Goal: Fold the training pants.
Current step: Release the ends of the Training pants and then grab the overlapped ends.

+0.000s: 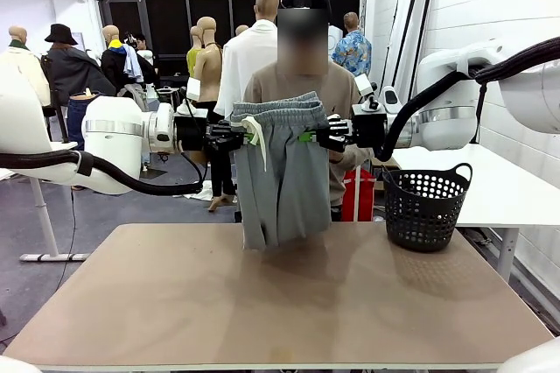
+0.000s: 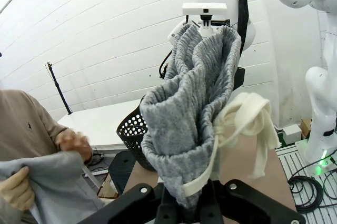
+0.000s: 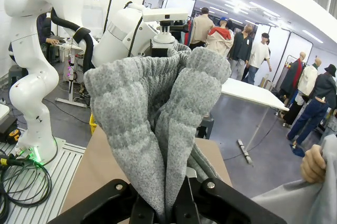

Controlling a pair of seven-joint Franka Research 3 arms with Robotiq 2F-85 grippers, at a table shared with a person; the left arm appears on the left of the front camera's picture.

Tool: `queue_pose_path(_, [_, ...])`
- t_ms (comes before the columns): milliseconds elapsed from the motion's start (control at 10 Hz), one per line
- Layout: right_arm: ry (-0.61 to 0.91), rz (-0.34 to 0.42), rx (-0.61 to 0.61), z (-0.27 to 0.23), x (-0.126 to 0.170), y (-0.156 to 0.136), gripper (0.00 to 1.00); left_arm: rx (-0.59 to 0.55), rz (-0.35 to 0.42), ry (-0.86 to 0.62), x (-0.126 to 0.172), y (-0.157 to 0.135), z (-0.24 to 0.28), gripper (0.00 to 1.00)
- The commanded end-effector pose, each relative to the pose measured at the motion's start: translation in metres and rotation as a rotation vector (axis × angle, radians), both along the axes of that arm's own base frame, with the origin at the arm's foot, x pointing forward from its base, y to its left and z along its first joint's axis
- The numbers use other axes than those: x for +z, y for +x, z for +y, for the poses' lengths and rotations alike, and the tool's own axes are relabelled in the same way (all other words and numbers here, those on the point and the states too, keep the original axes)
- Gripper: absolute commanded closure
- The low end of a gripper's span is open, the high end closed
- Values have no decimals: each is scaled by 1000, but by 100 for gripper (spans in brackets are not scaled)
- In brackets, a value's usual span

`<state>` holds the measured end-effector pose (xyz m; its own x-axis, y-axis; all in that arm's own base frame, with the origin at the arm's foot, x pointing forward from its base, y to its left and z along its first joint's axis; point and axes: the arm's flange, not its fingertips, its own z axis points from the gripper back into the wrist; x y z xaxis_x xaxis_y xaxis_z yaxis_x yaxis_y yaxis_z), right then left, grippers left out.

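Observation:
The light grey training pants (image 1: 280, 182) hang by their waistband between my two grippers, above the table's far edge. My left gripper (image 1: 238, 135) is shut on the waistband's left end and my right gripper (image 1: 317, 136) on its right end. The white drawstring (image 1: 260, 141) dangles near the left grip. The left wrist view shows bunched waistband (image 2: 195, 103) and drawstring (image 2: 247, 124) rising from my shut left gripper (image 2: 184, 208). Likewise, the waistband (image 3: 158, 113) rises from my right gripper (image 3: 168, 208). Behind the pants, the person's hands (image 2: 73, 142) (image 3: 315, 163) hold more grey fabric.
A black perforated basket (image 1: 426, 207) stands at the far right of the tan table (image 1: 262, 303). The person stands directly behind the hanging pants at the far edge. A white table (image 1: 499, 185) lies to the right beyond the basket.

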<state>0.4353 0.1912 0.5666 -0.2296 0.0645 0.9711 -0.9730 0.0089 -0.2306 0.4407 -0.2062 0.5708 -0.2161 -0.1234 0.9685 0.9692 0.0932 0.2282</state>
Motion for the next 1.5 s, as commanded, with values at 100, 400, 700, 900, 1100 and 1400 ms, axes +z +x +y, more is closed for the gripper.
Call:
queue_pose_path(100, [5, -3, 1, 1, 2, 0, 100, 3, 4, -14, 1, -2, 0, 100])
queue_pose_path(400, [5, -3, 1, 1, 2, 0, 100, 3, 4, -14, 1, -2, 0, 100])
queue_pose_path(700, [5, -3, 1, 1, 2, 0, 100, 3, 4, -14, 1, -2, 0, 100])
queue_pose_path(900, [5, -3, 1, 1, 2, 0, 100, 3, 4, -14, 1, -2, 0, 100])
queue_pose_path(1100, [5, -3, 1, 1, 2, 0, 100, 3, 4, -14, 1, -2, 0, 100])
queue_pose_path(1400, [5, -3, 1, 1, 2, 0, 100, 3, 4, -14, 1, -2, 0, 100])
